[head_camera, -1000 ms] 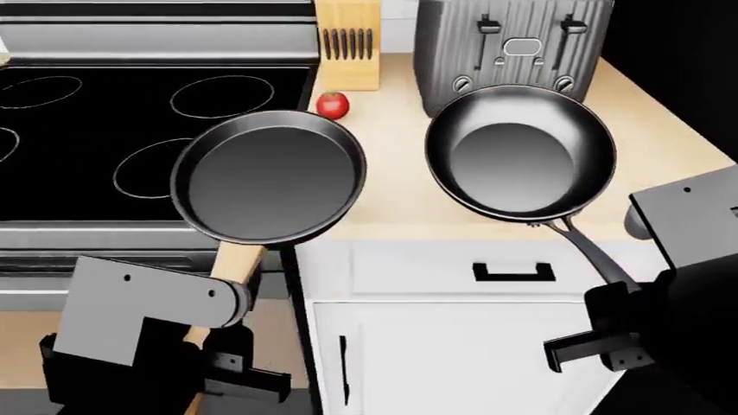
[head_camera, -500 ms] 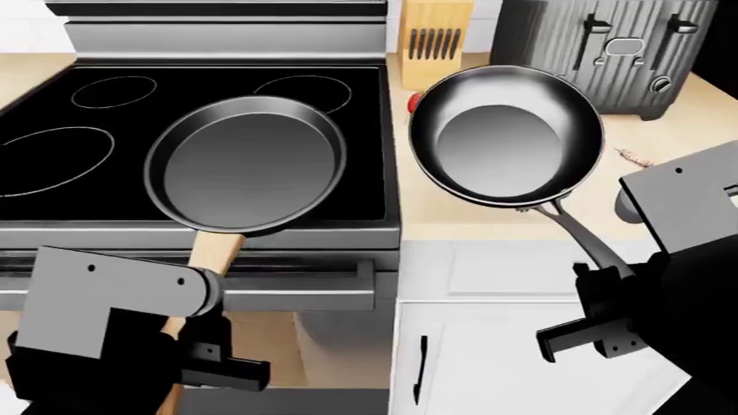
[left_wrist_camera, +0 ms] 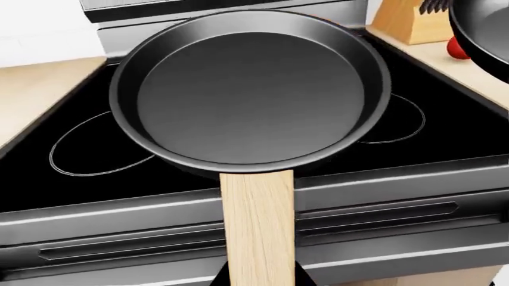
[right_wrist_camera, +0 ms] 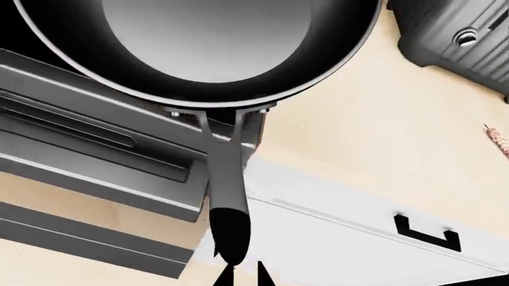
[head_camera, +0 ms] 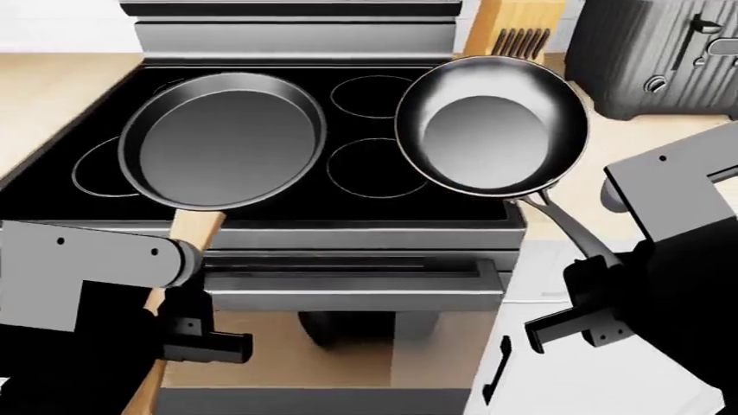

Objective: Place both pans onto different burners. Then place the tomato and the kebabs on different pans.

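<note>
The straight-sided pan (head_camera: 221, 138) with the wooden handle (left_wrist_camera: 256, 226) hangs over the left side of the cooktop (head_camera: 300, 212), and my left gripper (left_wrist_camera: 256, 280) is shut on that handle. The slope-sided pan (head_camera: 493, 125) hangs over the cooktop's right edge, my right gripper (right_wrist_camera: 245, 275) shut on the end of its thin dark handle (right_wrist_camera: 225, 173). Burner rings (head_camera: 375, 169) show between the pans. The tomato (left_wrist_camera: 457, 49) peeks out beside the slope-sided pan's rim. The kebabs (right_wrist_camera: 499, 140) lie on the counter to the right.
A knife block (head_camera: 519, 26) and a grey toaster (head_camera: 663, 52) stand at the back of the beige counter (right_wrist_camera: 382, 155), right of the stove. Below are the oven door handle (head_camera: 346, 281) and a white drawer with a black pull (right_wrist_camera: 430, 235).
The view has swung left, bringing the stove to the middle. Both pans moved left with the arms: the wooden-handled one deeper over the cooktop, the slope-sided one from the counter onto its right edge.
</note>
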